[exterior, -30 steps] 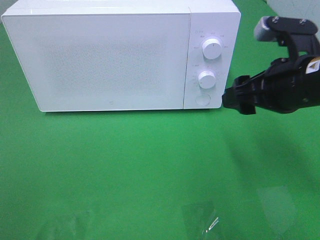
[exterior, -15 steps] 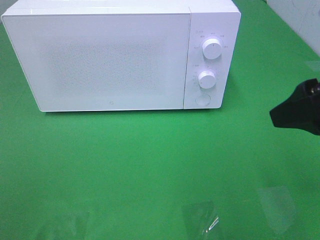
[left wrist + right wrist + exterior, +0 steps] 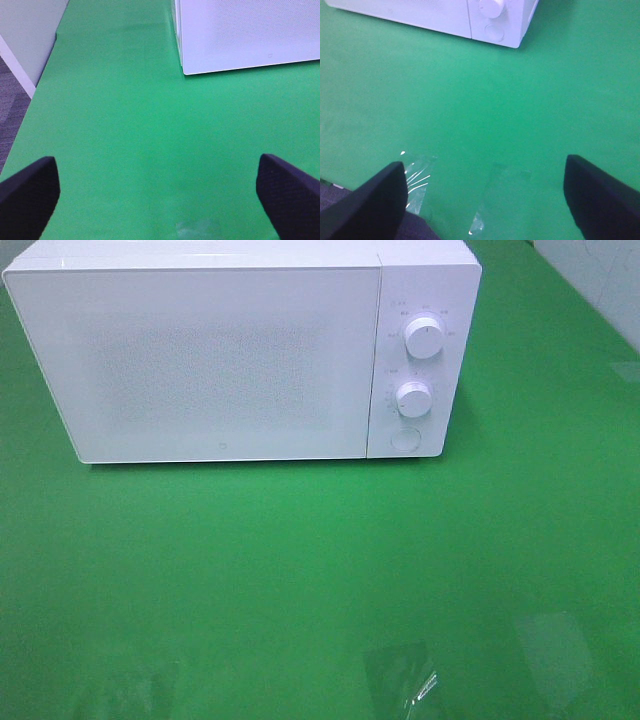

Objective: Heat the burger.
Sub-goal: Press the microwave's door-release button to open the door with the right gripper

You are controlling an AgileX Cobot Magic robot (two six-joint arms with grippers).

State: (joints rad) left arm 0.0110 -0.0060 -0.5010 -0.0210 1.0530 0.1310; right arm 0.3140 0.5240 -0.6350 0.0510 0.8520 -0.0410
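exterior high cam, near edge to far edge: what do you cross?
Crinkled clear plastic film patch → bare green table cover → white box-shaped microwave oven, door shut. The flatter film patch on the right overlaps the first in depth, so it is left out.

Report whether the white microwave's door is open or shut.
Shut: the white microwave's frosted door lies flush beside its knob panel, interior hidden.

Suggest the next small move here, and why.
Probably just park both arms: the white box-shaped microwave has its door shut, no burger shows on the green tabletop, and the left gripper and right gripper hang open and empty, clear of it.
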